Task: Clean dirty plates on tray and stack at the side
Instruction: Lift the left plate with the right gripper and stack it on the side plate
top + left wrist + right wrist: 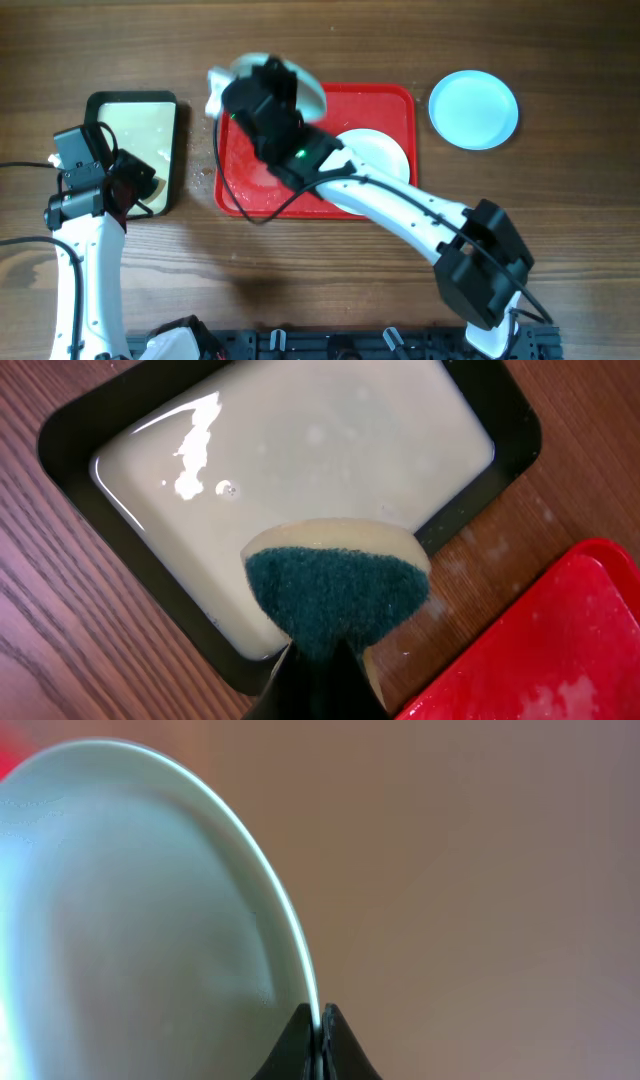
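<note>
The red tray point(385, 105) lies mid-table with a white plate point(385, 150) in its right half. My right gripper point(262, 92) is shut on the rim of a pale light-blue plate point(140, 910) and holds it tilted on edge above the tray's far left corner; the plate shows partly in the overhead view point(312, 95). A second light-blue plate point(473, 109) lies on the table right of the tray. My left gripper point(322, 680) is shut on a sponge point(335, 585) with a green scouring face, over the near right corner of the dark-rimmed cream tray point(90, 510).
The dark-rimmed tray point(133, 110) holds cream-coloured liquid and stands left of the red tray. White specks lie on the wood between the two trays. The red tray's corner shows in the left wrist view point(560, 650). A black rail runs along the near table edge.
</note>
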Available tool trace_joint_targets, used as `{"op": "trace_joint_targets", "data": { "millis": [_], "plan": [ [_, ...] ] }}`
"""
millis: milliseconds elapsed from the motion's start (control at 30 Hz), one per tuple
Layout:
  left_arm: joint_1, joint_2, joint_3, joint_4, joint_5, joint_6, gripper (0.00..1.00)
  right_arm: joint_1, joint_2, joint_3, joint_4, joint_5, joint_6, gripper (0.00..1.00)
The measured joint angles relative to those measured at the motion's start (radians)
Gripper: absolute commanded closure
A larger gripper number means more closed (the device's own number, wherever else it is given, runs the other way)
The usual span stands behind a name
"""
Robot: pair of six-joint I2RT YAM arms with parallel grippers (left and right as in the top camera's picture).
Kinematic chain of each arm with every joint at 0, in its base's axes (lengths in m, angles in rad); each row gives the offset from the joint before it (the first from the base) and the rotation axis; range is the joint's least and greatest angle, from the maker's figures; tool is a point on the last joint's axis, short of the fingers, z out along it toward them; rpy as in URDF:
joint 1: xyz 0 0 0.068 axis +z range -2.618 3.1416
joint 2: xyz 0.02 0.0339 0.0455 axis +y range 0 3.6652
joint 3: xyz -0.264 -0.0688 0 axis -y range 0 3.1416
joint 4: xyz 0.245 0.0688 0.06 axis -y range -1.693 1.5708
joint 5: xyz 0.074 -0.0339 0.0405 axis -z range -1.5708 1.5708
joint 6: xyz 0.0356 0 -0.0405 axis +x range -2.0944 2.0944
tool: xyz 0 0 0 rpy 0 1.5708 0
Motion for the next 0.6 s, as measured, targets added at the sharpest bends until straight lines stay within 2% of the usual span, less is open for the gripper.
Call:
{"op": "trace_joint_targets", "data": {
  "millis": [67,167,233,267,300,367,433,567,600],
  "plan": [
    [0.000,0.000,0.000,-0.006,0.002,0.000,0.96,-0.091,-0.007,0.004,0.013,0.027,0.239,0.96],
    [0.000,0.000,0.000,-0.013,0.002,0.000,0.96,-0.270,-0.008,0.010,-0.222,-0.001,0.583,0.96],
    [0.000,0.000,0.000,-0.013,0.002,0.000,0.96,-0.393,-0.009,0.011,-0.393,-0.174,0.803,0.96],
    [0.000,0.000,0.000,-0.013,0.002,0.000,0.96,-0.488,-0.009,0.011,-0.473,-0.380,0.967,0.95],
    [0.000,0.000,0.000,-0.013,0.002,0.000,0.96,-0.541,-0.009,0.010,-0.486,-0.480,1.038,0.96],
    [0.000,0.000,0.000,-0.013,0.002,0.000,0.96,-0.716,-0.009,0.010,-0.488,-0.753,1.171,0.96],
    [0.000,0.000,0.000,-0.013,0.003,0.000,0.96,-0.866,-0.009,0.011,-0.504,-0.919,1.229,0.96],
    [0.000,0.000,0.000,-0.012,0.002,0.000,0.96,-1.147,-0.010,-0.003,-0.608,-1.037,1.204,0.96],
    [0.000,0.000,0.000,-0.011,0.002,0.000,0.96,-1.177,-0.010,-0.013,-0.614,-1.036,1.199,0.96]
  ]
}}
